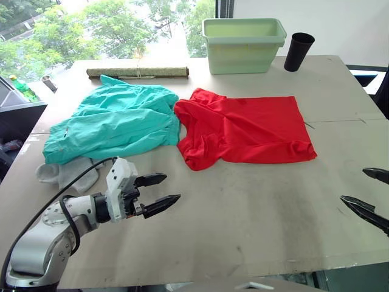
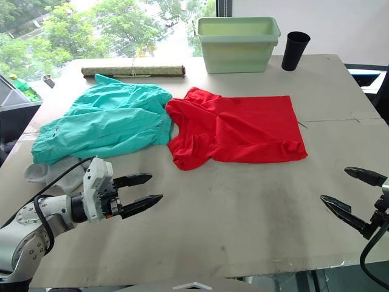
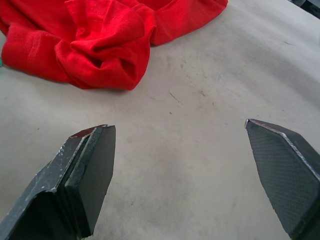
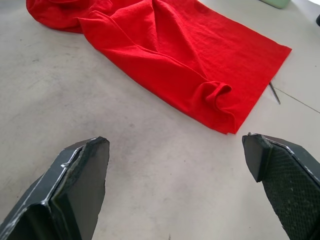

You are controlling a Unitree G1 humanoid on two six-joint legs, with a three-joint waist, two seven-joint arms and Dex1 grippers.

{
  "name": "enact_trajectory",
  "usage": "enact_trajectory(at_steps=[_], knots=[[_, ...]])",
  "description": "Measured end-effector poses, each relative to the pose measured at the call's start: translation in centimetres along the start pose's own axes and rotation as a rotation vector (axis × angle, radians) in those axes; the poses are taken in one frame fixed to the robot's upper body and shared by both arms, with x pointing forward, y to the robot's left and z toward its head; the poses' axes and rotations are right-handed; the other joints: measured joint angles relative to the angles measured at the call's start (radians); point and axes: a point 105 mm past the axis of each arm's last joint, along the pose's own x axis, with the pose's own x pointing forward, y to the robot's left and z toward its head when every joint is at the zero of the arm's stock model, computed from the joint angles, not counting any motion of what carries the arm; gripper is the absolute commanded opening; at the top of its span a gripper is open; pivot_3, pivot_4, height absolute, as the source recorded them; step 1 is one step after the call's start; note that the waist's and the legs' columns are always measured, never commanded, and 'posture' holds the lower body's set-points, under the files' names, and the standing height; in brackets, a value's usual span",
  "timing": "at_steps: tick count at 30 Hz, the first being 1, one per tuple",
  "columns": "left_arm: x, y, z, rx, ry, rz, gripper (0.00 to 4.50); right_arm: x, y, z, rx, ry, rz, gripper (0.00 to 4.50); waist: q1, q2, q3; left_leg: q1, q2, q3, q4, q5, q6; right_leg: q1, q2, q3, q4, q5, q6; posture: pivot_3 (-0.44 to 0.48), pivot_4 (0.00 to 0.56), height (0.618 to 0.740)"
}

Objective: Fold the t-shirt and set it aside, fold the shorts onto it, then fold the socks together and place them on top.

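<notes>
Left tool [image 1: 159, 191]: nearest the lens, poised over bare tabletop [image 1: 243, 219] short of the clothes, its two black fingers spread wide with nothing between them
Right tool [image 2: 346, 194]: at the near right edge of the tabletop, likewise gaping and empty, well apart from any garment
T-shirt [image 1: 249, 128]: red, lying mid-tabletop, partly doubled over but rumpled along its near left edge and at the near right corner; by the look of it the fold is not finished and it has not been set aside
Shorts [image 1: 115, 121]: teal, in a loose crumpled spread just left of the t-shirt, the two touching at one edge; seemingly untouched
Socks [image 1: 67, 173]: pale grey, tucked at the near edge of the shorts, partly under them; not yet paired
Progress: early, all three steps apparently remain
Surroundings: rolled mat [image 1: 137, 72], pale green tub [image 1: 243, 44] and black cup [image 1: 298, 52] line the far edge, clear of the work
Obstacles: none obvious, though shorts crowd the t-shirt's left side
</notes>
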Motion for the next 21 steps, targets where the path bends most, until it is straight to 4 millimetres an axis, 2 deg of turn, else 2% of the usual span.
enact_trajectory(at_steps=[2, 3, 6, 8, 9, 12, 13, 15, 16, 17, 21], knots=[[0.4, 0.2, 0.3, 0.006, 0.0, -0.004, 4.42, 0.0, 0.0, 0.1, -0.005, -0.008, -0.001, 4.5, 0.003, 0.0, 0.0, 0.0, 0.0, 0.0, 0.0, 0.0, 0.0, 0.0, 0.0, 0.0, 0.0, 0.0, 0.0, 0.0, 0.15, 0.727], [1.3, 0.6, 1.3, 0.035, -0.013, -0.02, 4.42, 0.3, 0.2, 0.0, 0.006, -0.018, 0.012, 4.5, 0.009, 0.0, 0.0, 0.001, 0.0, 0.0, 0.0, 0.0, 0.0, 0.001, 0.0, -0.001, 0.0, 0.0, 0.0, 0.0, 0.15, 0.727], [3.4, 1.8, 6.5, 0.219, -0.022, -0.064, 4.42, 1.7, 2.1, 1.4, -0.004, -0.096, 0.12, 4.5, 0.028, -0.001, 0.001, 0.0, 0.0, -0.001, 0.001, 0.001, -0.001, 0.002, 0.001, -0.003, 0.001, 0.0, 0.0, 0.0, 0.15, 0.727], [4.0, 2.3, 8.0, 0.29, 0.009, -0.082, 4.42, 2.0, 3.1, 2.1, -0.012, -0.122, 0.167, 4.5, 0.026, 0.002, -0.001, 0.001, 0.0, 0.0, 0.001, 0.001, -0.001, 0.003, 0.001, -0.002, 0.001, 0.0, 0.0, 0.0, 0.15, 0.727], [5.2, 3.0, 8.6, 0.312, 0.048, -0.107, 4.42, 2.2, 3.7, 2.4, -0.008, -0.136, 0.198, 4.5, 0.025, 0.001, -0.002, 0.001, -0.001, 0.0, 0.001, 0.002, -0.001, 0.004, 0.001, -0.002, 0.001, 0.002, 0.003, 0.0, 0.15, 0.727], [6.9, 3.9, 8.4, 0.34, 0.144, -0.163, 4.42, 2.8, 4.7, 3.7, -0.039, -0.172, 0.245, 4.5, 0.018, -0.003, -0.001, 0.0, -0.001, 0.001, 0.001, 0.006, -0.001, 0.003, 0.004, 0.0, 0.001, 0.003, 0.004, 0.0, 0.15, 0.727], [7.4, 4.1, 8.3, 0.345, 0.168, -0.18, 3.9, 2.9, 4.9, 4.0, -0.049, -0.179, 0.255, 4.5, 0.016, -0.004, -0.001, -0.001, -0.001, 0.001, 0.001, 0.007, -0.001, 0.002, 0.004, 0.0, 0.0, 0.002, 0.004, 0.0, 0.15, 0.727], [7.9, 4.4, 8.0, 0.357, 0.208, -0.204, 3.16, 3.2, 5.2, 4.3, -0.059, -0.187, 0.265, 4.5, 0.014, -0.005, -0.001, 0.0, 0.0, 0.001, 0.001, 0.007, -0.001, 0.002, 0.005, 0.001, 0.0, 0.002, 0.004, 0.0, 0.15, 0.727], [8.1, 4.6, 7.6, 0.372, 0.238, -0.222, 2.57, 3.3, 5.4, 4.5, -0.061, -0.195, 0.271, 4.5, 0.016, -0.005, -0.001, 0.0, 0.0, 0.001, 0.001, 0.007, -0.001, 0.003, 0.006, 0.001, 0.0, 0.002, 0.004, 0.0, 0.15, 0.727], [8.2, 4.9, 7.4, 0.381, 0.256, -0.226, 2.37, 3.5, 5.5, 4.6, -0.059, -0.199, 0.277, 4.5, 0.017, -0.005, 0.0, 0.0, 0.0, 0.001, 0.001, 0.007, -0.001, 0.002, 0.006, 0.001, 0.0, 0.002, 0.004, 0.0, 0.15, 0.727], [8.9, 5.7, 6.7, 0.419, 0.294, -0.249, 2.37, 3.8, 5.9, 4.9, -0.062, -0.206, 0.282, 4.5, 0.02, -0.006, 0.0, 0.0, 0.0, 0.001, 0.001, 0.007, 0.0, 0.002, 0.004, 0.0, 0.0, 0.002, 0.004, 0.0, 0.15, 0.727]])
